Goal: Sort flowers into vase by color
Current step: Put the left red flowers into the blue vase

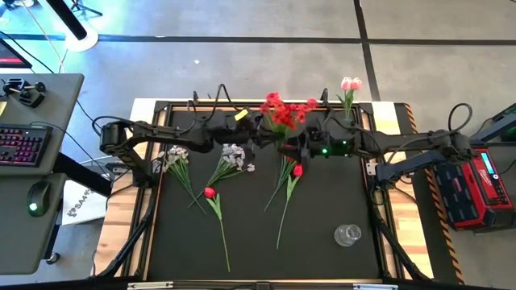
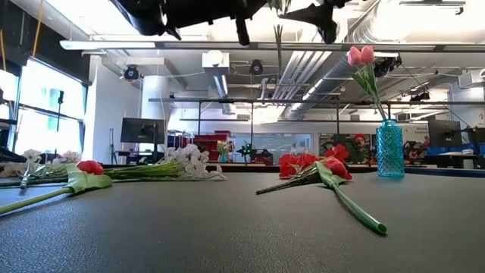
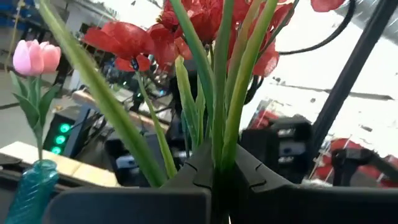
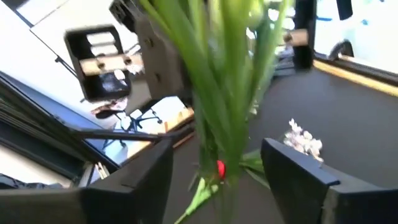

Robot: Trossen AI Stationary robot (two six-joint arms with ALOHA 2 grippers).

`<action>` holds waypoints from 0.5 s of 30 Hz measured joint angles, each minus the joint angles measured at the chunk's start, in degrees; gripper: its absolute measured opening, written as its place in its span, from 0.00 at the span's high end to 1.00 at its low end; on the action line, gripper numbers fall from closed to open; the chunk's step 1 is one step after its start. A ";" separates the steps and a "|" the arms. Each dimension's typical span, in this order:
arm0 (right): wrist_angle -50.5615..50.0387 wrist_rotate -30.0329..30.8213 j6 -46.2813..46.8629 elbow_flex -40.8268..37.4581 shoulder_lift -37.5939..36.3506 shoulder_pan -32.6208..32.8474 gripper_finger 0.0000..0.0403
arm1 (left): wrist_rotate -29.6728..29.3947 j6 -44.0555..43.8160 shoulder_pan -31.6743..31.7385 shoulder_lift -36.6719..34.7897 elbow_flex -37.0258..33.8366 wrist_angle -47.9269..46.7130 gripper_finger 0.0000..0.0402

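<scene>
Stems (image 3: 217, 112) pinched by left claw (image 3: 217, 180)

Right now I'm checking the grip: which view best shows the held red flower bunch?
Left wrist view: the left hand clamps the red flower bunch stems. High view shows blossoms only; right wrist view, stems; low view, little.

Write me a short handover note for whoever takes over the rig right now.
Left gripper: shut on the red bunch, held mid-air over the table's far middle.
Right gripper: open, fingers either side of the bunch's stems.
Done: pink tulips in the blue vase.
Left: white sprays, red bud and red flowers lie on the mat; clear vase empty.
</scene>
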 joint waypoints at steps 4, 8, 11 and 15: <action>1.46 -0.14 -1.13 0.00 0.00 -0.02 0.54 | 0.28 1.20 -0.65 0.00 0.28 -1.34 0.99; 1.40 -0.17 -2.06 0.00 0.00 -0.02 0.68 | 0.31 1.12 -1.12 0.01 0.28 -1.35 0.99; 1.31 -0.26 -2.71 0.02 0.00 -0.02 0.80 | -0.31 0.89 -1.40 0.04 0.28 -1.52 0.99; -0.05 -0.30 -3.46 0.07 -0.16 0.02 0.97 | -1.24 0.86 -1.57 0.14 0.28 -1.83 0.98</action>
